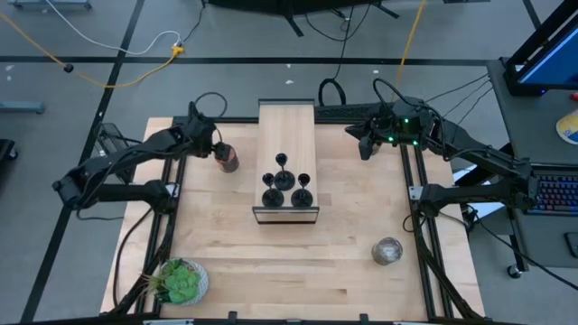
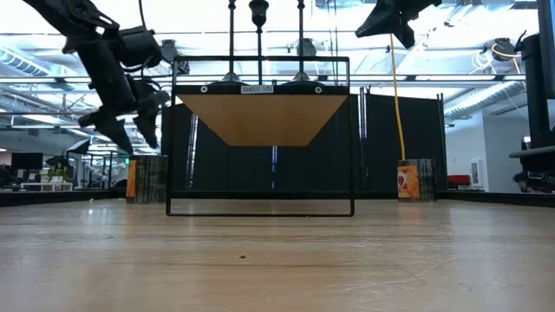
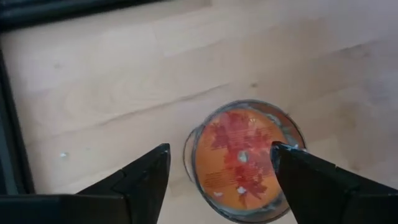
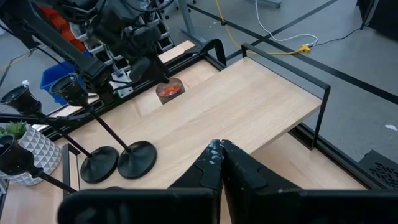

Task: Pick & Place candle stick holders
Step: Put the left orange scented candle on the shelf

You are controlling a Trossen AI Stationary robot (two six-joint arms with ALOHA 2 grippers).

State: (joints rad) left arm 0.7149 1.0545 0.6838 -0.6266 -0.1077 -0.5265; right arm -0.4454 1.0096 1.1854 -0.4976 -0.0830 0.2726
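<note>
Seemingly near done: I'm seeing three candle stick holders (image 1: 283, 185) standing on shelf (image 1: 286, 126). Left gripper (image 3: 219, 168) hovering, jaws released around orange jar (image 3: 242, 158); right gripper (image 4: 219, 163) clenched, empty.

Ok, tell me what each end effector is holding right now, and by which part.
Nothing is held. The left end effector is open above the orange jar, not closed on it. The right end effector is shut and empty.

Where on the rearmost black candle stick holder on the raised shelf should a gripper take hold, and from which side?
Grip the thin stem of the rearmost candle stick holder, just under its cup, coming from the bare back end of the shelf. It stands upright, and the two other holders crowd its front.
</note>
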